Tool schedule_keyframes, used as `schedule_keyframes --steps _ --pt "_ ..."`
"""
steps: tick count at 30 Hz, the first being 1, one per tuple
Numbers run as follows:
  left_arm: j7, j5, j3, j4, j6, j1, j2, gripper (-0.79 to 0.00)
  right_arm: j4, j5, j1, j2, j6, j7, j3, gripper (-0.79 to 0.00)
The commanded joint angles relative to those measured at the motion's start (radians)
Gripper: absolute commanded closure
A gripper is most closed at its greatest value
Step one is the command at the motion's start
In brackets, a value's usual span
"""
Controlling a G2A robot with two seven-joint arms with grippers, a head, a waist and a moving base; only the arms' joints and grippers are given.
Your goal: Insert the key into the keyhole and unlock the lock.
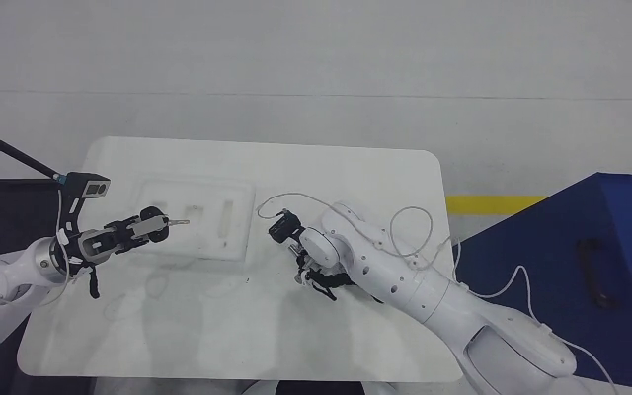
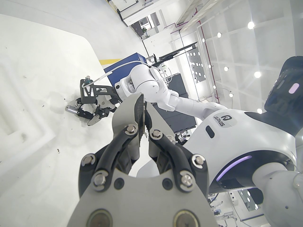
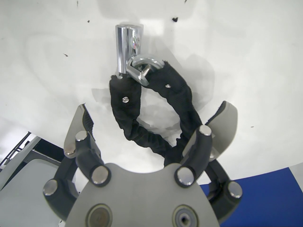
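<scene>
The right gripper stands wide open just over the table, its fingers straddling a black sleeved chain. The chrome lock lies on its side just beyond the fingertips, joined to the chain's ends. The left gripper, well apart from the lock, is pinched on a thin pale sliver, seemingly the key, over a white tray. Dark specks dot the table; pale floor lies beyond. The keyhole is hard to make out, and one right finger covers part of the chain.
</scene>
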Motion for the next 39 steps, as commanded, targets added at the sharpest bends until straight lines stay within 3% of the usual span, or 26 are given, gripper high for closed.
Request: schedule_keyframes --steps 1,2,3,4,6,7,8,18,24,39 --pt "0.0 0.0 0.0 0.0 0.0 0.0 0.0 0.0 0.016 -0.001 0.003 -0.006 -0.001 0.001 -0.003 -0.671" --pt "0.0 0.0 0.0 0.0 0.0 0.0 0.0 0.0 0.027 -0.005 0.005 -0.01 0.0 0.005 -0.006 -0.579" --pt "0.0 0.0 0.0 0.0 0.0 0.0 0.0 0.0 0.038 -0.015 0.008 -0.014 0.008 0.01 -0.01 -0.56" --pt "0.0 0.0 0.0 0.0 0.0 0.0 0.0 0.0 0.046 -0.022 0.01 -0.018 0.015 0.015 -0.015 -0.474" --pt "0.0 0.0 0.0 0.0 0.0 0.0 0.0 0.0 0.057 -0.021 0.013 -0.026 0.019 0.017 -0.018 -0.28" --pt "0.0 0.0 0.0 0.0 0.0 0.0 0.0 0.0 0.064 -0.022 0.015 -0.03 0.019 0.018 -0.019 -0.089" --pt "0.0 0.0 0.0 0.0 0.0 0.0 0.0 0.0 0.069 -0.023 0.017 -0.033 0.02 0.018 -0.02 0.0" --pt "0.0 0.0 0.0 0.0 0.0 0.0 0.0 0.0 0.086 -0.034 0.01 -0.054 0.034 0.002 -0.008 0.0" --pt "0.0 0.0 0.0 0.0 0.0 0.0 0.0 0.0 0.068 0.018 -0.019 -0.036 -0.021 -0.052 0.067 0.0" --pt "0.0 0.0 0.0 0.0 0.0 0.0 0.0 0.0 -0.14 -0.284 -0.096 -0.011 0.015 0.016 0.018 0.0"
